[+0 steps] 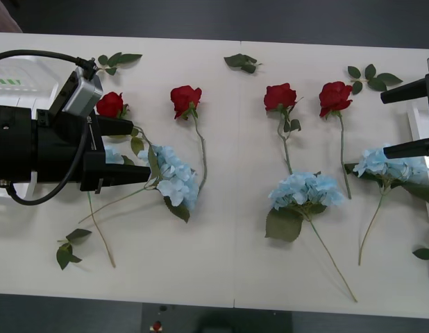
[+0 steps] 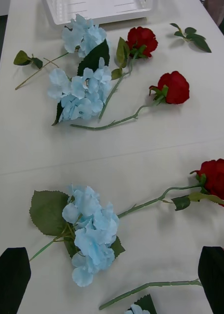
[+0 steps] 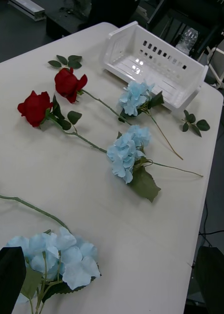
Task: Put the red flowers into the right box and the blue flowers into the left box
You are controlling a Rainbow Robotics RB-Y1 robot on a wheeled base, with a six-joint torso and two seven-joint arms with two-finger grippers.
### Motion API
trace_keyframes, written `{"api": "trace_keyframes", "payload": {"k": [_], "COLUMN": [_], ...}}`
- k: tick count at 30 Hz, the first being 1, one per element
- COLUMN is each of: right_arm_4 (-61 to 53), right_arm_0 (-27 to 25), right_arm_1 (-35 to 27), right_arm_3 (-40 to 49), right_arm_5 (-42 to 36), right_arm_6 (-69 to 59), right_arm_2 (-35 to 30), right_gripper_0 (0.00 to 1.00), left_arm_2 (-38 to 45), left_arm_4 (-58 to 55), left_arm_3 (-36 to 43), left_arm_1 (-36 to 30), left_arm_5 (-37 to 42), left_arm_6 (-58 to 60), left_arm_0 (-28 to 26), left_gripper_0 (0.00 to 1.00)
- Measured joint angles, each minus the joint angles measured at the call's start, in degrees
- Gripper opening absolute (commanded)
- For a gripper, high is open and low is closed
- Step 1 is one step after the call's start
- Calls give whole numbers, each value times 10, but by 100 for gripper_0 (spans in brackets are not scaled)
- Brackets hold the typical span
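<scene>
Fingers: the left gripper (image 1: 141, 149) is held with black fingers apart, tips at the second pale-blue fluffy hydrangea cluster (image 1: 174, 177) from the left, nothing gripped. The right gripper (image 1: 402, 119) waits at the table's right edge, fingers spread and empty. Four deep-red artificial roses (image 1: 186, 98) are laid in a row, four blue clusters nearer the robot. Left translucent white tray (image 1: 23, 80) is partly hidden behind the arm; right white slotted tray (image 3: 156, 64) lies beyond. Advice: the stem just under the head is best pinched, clear of the crossing rose stem.
</scene>
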State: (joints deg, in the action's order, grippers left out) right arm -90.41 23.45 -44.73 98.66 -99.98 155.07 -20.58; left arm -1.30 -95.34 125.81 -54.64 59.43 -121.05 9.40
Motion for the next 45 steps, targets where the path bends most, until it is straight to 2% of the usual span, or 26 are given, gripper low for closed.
{"api": "trace_keyframes", "payload": {"k": [6, 9, 16, 21, 24, 26, 29, 36, 41, 45], "right_arm_4": [0, 0, 0, 0, 1, 12, 28, 80, 123, 140], "right_arm_0": [0, 0, -7, -7, -7, -7, -7, -35, -71, -92], "right_arm_1": [0, 0, 7, 9, 9, 9, 9, 9, 9, 9], "right_arm_3": [0, 0, 0, 0, 0, 0, 0, 22, 72, 97], "right_arm_5": [0, 0, 0, 0, 0, -1, -6, 3, 13, 15], "right_arm_6": [0, 0, 0, 0, 0, 0, -6, -189, -246, -382], "right_arm_2": [0, 0, 5, -6, -7, -7, -7, -7, -7, -7], "right_gripper_0": [100, 100, 100, 100, 100, 100, 100, 100, 100, 100], "left_arm_2": [-6, 24, 131, 144, 143, 143, 143, 137, 97, 76], "left_arm_4": [-46, -40, 17, 99, 139, 165, 194, 257, 306, 327], "left_arm_3": [-9, -11, -11, -4, -2, -2, -2, -1, -1, -5], "left_arm_1": [34, 47, 50, 44, 32, 23, 16, 16, 16, 17], "left_arm_5": [1, 46, 166, 210, 219, 219, 219, 219, 219, 219], "left_arm_6": [0, 14, 326, 375, 469, 523, 530, 621, 643, 682], "left_arm_0": [-21, -18, 14, 15, 9, -5, -33, -99, -103, -102], "left_gripper_0": [100, 100, 100, 100, 100, 100, 100, 100, 100, 100]}}
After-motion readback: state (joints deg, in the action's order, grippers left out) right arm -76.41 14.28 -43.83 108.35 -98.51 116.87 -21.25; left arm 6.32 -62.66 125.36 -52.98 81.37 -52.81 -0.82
